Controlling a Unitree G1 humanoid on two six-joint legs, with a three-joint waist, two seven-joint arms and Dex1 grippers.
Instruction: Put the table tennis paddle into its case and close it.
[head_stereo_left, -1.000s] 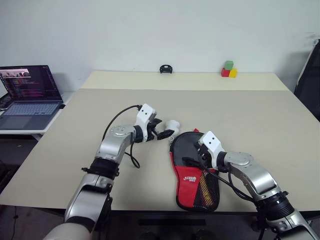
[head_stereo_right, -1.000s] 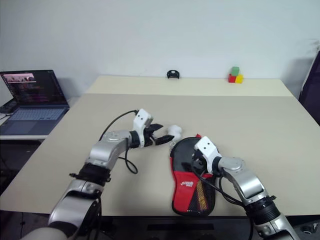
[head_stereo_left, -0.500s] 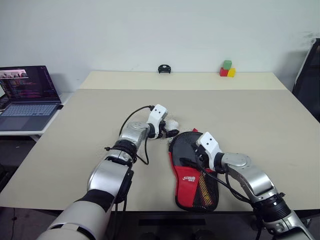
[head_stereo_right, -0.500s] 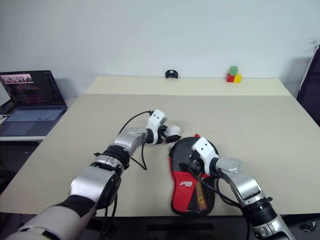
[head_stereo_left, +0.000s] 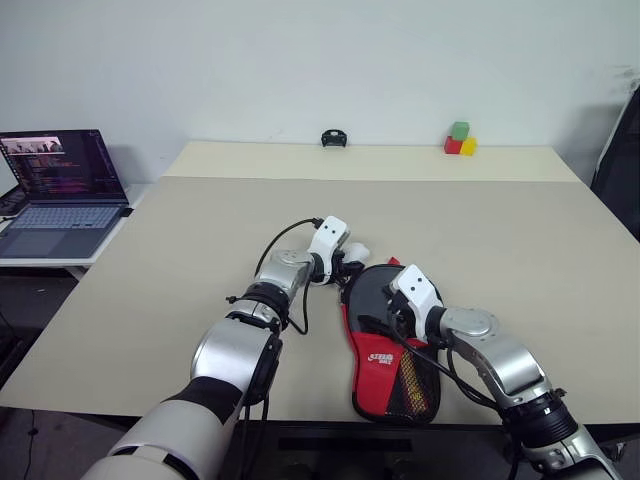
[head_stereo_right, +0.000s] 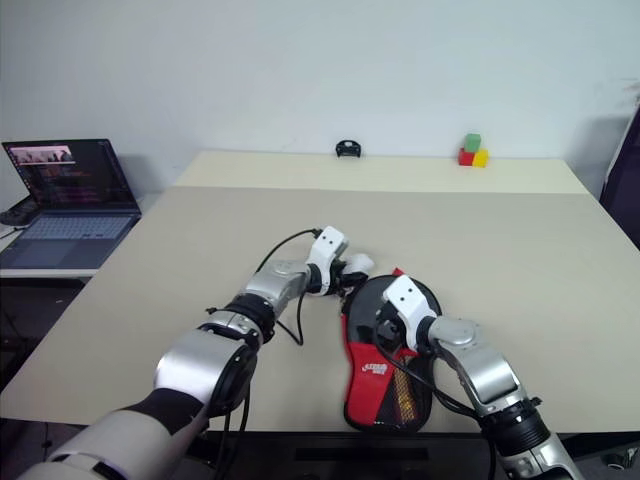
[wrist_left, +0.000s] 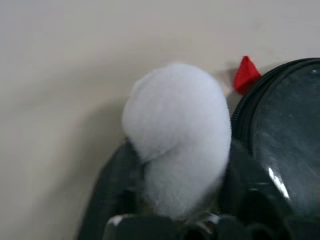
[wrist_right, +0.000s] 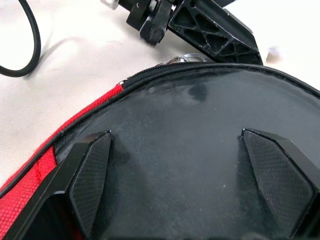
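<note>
One case, one white fluffy ball, three coloured blocks, one laptop

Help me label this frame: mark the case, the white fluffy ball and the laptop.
case (head_stereo_left: 385, 360): left eye view, red part near the logo.
white fluffy ball (wrist_left: 175, 130): left wrist view, its middle.
laptop (head_stereo_left: 62, 165): left eye view, screen.

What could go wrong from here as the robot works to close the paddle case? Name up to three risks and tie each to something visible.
1. The left tool grips a white fluffy ball beside the case; pulling it may drag the case rather than run the zipper.
2. The right tool is open over the black face, so the case may slide.
3. The case's lower end lies near the table edge and could slip off.
</note>
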